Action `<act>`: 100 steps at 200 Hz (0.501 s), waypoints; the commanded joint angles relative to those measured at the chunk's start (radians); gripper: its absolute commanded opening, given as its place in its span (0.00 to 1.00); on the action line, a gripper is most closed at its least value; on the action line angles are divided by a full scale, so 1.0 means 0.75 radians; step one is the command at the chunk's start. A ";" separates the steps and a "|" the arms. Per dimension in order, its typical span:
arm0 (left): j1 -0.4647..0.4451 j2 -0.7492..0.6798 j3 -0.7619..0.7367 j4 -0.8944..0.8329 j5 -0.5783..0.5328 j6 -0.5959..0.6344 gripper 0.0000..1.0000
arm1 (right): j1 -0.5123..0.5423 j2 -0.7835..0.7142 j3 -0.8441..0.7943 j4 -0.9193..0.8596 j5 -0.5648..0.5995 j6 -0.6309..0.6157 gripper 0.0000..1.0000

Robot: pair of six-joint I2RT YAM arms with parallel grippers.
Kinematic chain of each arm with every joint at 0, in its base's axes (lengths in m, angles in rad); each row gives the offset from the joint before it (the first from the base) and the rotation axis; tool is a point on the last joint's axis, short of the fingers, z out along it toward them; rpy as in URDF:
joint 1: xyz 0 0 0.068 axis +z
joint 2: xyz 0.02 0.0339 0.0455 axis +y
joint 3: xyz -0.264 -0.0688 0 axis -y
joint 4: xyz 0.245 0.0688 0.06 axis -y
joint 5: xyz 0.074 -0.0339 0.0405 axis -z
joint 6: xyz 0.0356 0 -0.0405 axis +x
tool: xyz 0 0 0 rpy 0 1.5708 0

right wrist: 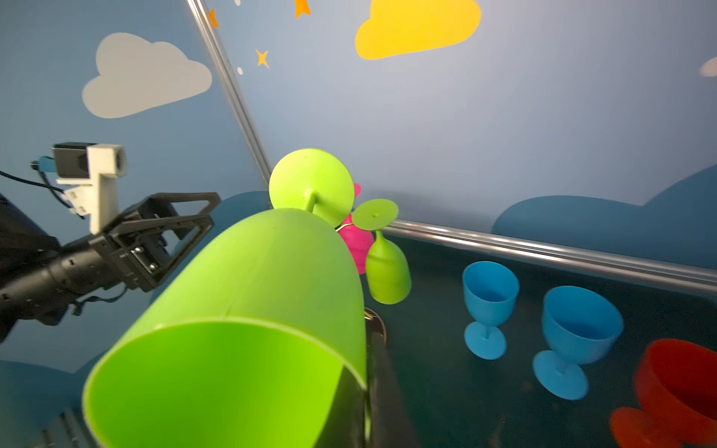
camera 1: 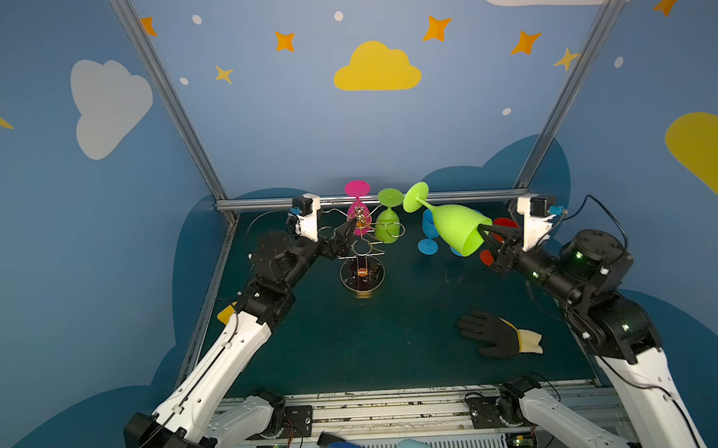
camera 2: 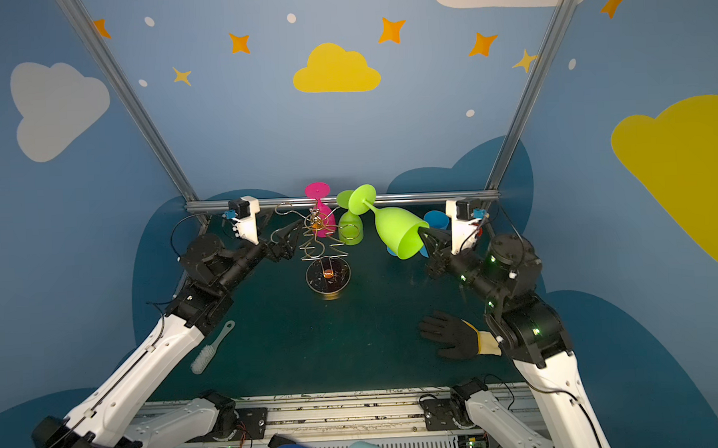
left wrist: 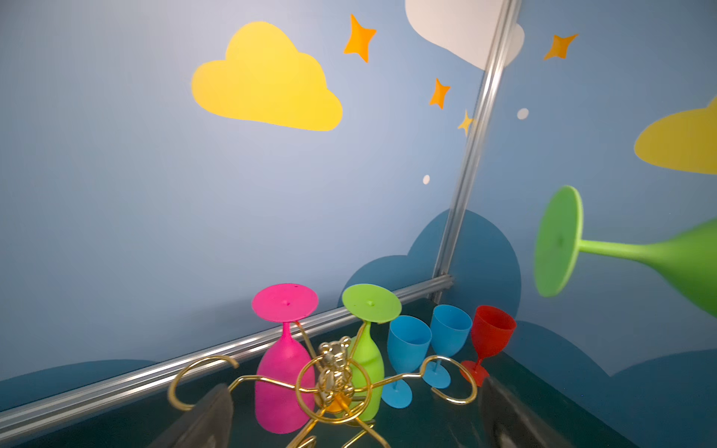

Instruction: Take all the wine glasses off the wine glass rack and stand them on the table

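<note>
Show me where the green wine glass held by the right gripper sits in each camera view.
Top view: green glass right of centre, tilted.
Top view: again right of centre.
Left wrist: foot and stem, bowl cut off by the frame edge.
Right wrist: bowl fills the foreground.
Shared landmark: upside-down pink glass.

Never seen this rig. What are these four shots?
Two robot arms with two-finger grippers over a table. Two near-identical pictures come from an overhead stereo camera, two from wrist cameras. The right gripper is shut on the rim of a green wine glass, tilted in the air, clear of the gold wire rack. The left gripper is open, empty, at the rack. A pink glass and a second green glass hang upside down on it. Two blue glasses and a red glass stand upright; a black glove lies nearby.
</note>
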 commanded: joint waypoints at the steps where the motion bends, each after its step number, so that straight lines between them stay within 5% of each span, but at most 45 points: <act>1: 0.043 -0.092 -0.059 0.065 -0.086 -0.083 0.99 | -0.005 0.014 0.060 -0.315 0.227 -0.105 0.00; 39: 0.118 -0.204 -0.152 0.072 -0.116 -0.140 0.99 | -0.007 0.101 0.052 -0.516 0.365 -0.149 0.00; 100: 0.160 -0.361 -0.232 -0.006 -0.163 -0.127 0.99 | -0.007 0.408 0.015 -0.477 0.340 -0.181 0.00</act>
